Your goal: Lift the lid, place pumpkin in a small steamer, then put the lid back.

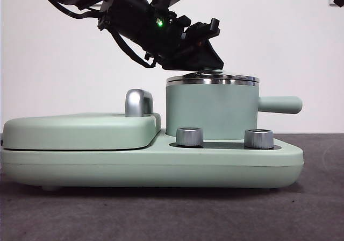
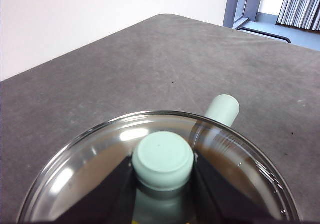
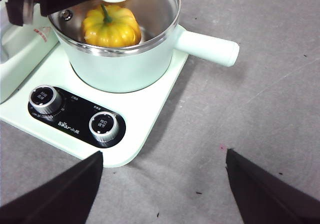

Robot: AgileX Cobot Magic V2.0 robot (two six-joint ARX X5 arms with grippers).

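Observation:
The small steamer stands on the right of the mint-green base, its straight handle pointing right. The pumpkin sits upright inside it, seen through the glass. The lid lies level at the steamer's steel rim; I cannot tell whether it rests fully on it. My left gripper reaches down from the upper left and is shut on the lid's mint-green knob. My right gripper is open and empty, high above the table in front of the control knobs.
The flat griddle cover with its chrome handle fills the left of the base. Two steel dials stand at the front. The grey table lies to the right.

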